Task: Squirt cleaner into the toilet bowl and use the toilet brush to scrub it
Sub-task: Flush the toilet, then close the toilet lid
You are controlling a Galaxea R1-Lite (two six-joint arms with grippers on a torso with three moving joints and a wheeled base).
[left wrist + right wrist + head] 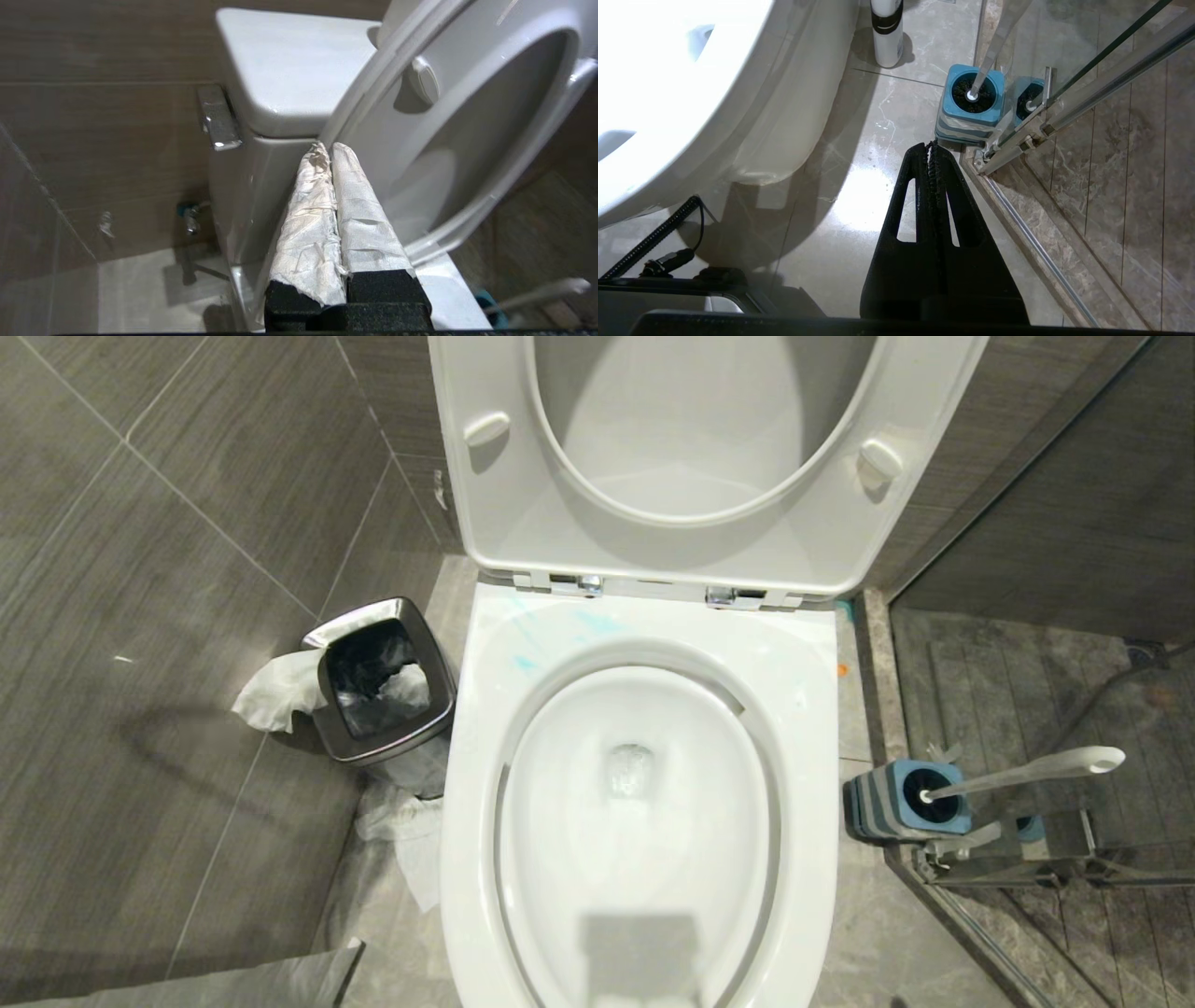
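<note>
2 clenched grippers, left gripper (pixel 331 148) and right gripper (pixel 932 145); 1 toilet brush (pixel 1022 773).

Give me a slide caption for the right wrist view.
Shut right gripper hangs above the floor near the toilet brush standing in its blue-topped holder.

Head cam: straight down over toilet bowl (pixel 644 803). L wrist: near tank (pixel 280 70), level. R wrist: down at floor; shares toilet brush (pixel 987 60) w/ head.

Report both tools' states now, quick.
Left tool: shut, holding nothing, up by the raised toilet seat.
Right tool: shut, holding nothing, above the floor near the toilet brush.
</note>
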